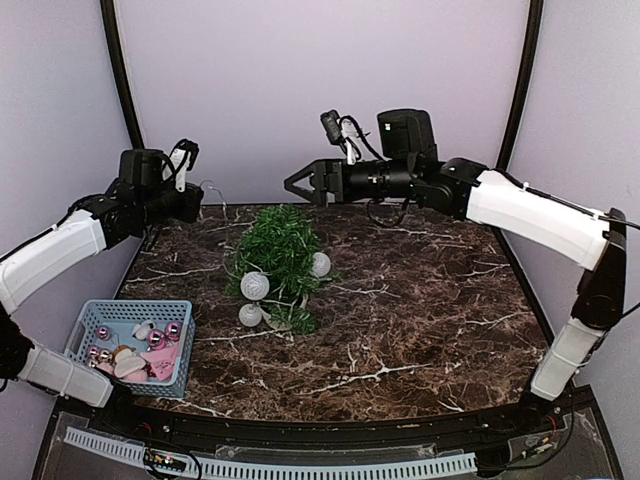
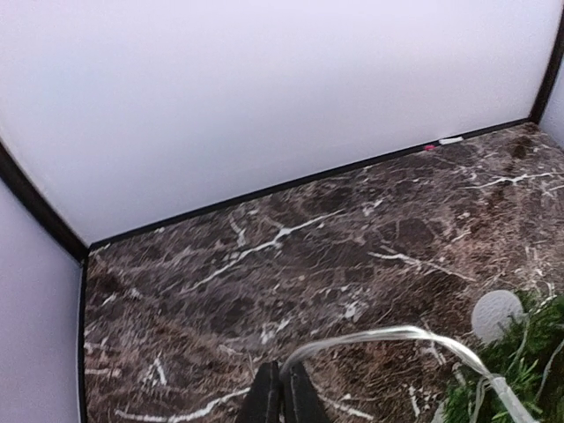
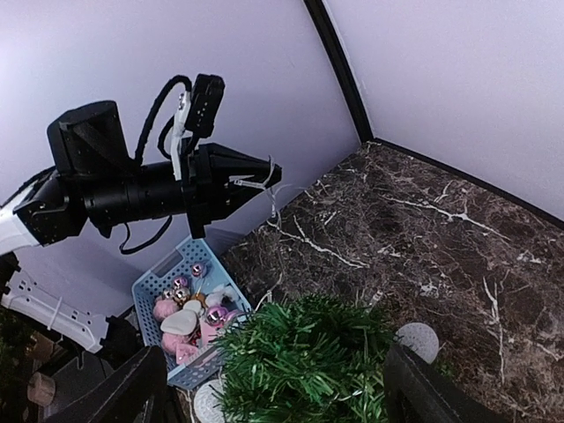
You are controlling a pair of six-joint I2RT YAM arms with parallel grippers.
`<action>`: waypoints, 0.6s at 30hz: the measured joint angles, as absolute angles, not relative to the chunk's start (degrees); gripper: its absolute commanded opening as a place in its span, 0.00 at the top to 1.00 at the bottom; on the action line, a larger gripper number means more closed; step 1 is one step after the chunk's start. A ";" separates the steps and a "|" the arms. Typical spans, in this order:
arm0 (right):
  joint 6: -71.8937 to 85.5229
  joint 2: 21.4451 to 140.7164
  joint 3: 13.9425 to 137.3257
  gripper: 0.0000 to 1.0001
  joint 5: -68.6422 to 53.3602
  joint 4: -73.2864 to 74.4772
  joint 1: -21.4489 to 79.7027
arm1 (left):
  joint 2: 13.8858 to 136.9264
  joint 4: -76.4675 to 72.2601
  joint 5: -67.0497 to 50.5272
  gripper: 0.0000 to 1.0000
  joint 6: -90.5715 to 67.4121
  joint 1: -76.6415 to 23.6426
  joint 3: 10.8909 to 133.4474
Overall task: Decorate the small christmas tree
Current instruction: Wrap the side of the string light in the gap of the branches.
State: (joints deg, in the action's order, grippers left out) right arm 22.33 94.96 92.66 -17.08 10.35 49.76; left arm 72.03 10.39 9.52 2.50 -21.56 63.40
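Top external view: right gripper [image 1: 297, 186] is up in the air with its jaws spread wide and nothing between them. The small christmas tree [image 1: 278, 250] sits directly below and slightly nearer than its fingertips, on the dark marble table [image 1: 430, 300]. In the right wrist view the tree's green top fills the gap between the two black fingers [image 3: 123, 397], well below them and not touching.

Left gripper [image 2: 282, 395] is closed tight, pinching the end of a thin clear strand [image 2: 388, 333]. From the closed tips the strand arcs out to the right and hangs free in the air, short of the tree. The tree is off to this gripper's right and lower. The right wrist view shows the strand's loose end sticking out at the left fingertips.

Three silver baubles are at the tree. One [image 1: 254, 286] is on its near side, and one [image 1: 320, 264] is on the side under the right gripper. One [image 1: 250, 315] is low at the near edge, and I can't tell if it hangs or lies on the table.

A blue basket [image 1: 100, 312] sits well below and nearer than the left gripper, at the table's near left corner. It holds pink baubles [image 1: 157, 340] and some pale pieces.
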 measured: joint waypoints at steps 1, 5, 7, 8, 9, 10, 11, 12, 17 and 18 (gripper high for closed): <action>21.32 96.57 93.95 0.15 -18.44 10.44 49.12 | 73.36 9.21 7.01 1.00 3.33 -21.47 64.36; 17.12 103.31 100.25 0.19 -23.27 10.94 47.64 | 78.81 5.63 -1.50 1.00 6.13 -21.47 69.38; 15.33 106.08 103.26 0.21 -24.91 11.29 47.42 | 81.84 4.60 -5.78 1.00 7.18 -21.47 72.55; 14.63 107.46 104.62 0.21 -25.67 11.38 47.40 | 83.22 4.05 -8.32 1.00 7.57 -21.47 73.95; 13.98 108.51 105.67 0.21 -26.17 11.57 47.24 | 84.33 3.60 -10.66 1.00 7.99 -21.47 75.05; 13.72 109.25 106.41 0.21 -26.48 11.57 47.11 | 85.34 3.11 -12.88 1.00 8.32 -21.47 75.94; 13.54 110.02 107.02 0.20 -26.79 11.40 47.03 | 86.02 2.76 -14.85 1.00 8.49 -21.47 76.53; 13.76 110.39 107.09 0.19 -26.83 11.14 46.85 | 86.80 2.35 -17.54 1.00 8.62 -21.47 77.19; 18.24 110.45 106.48 0.17 -26.79 6.66 43.57 | 88.86 -0.21 -27.99 1.00 8.58 -21.47 78.48; 18.63 110.26 105.75 0.17 -26.79 5.08 42.70 | 89.12 -0.78 -29.95 1.00 8.45 -21.47 78.63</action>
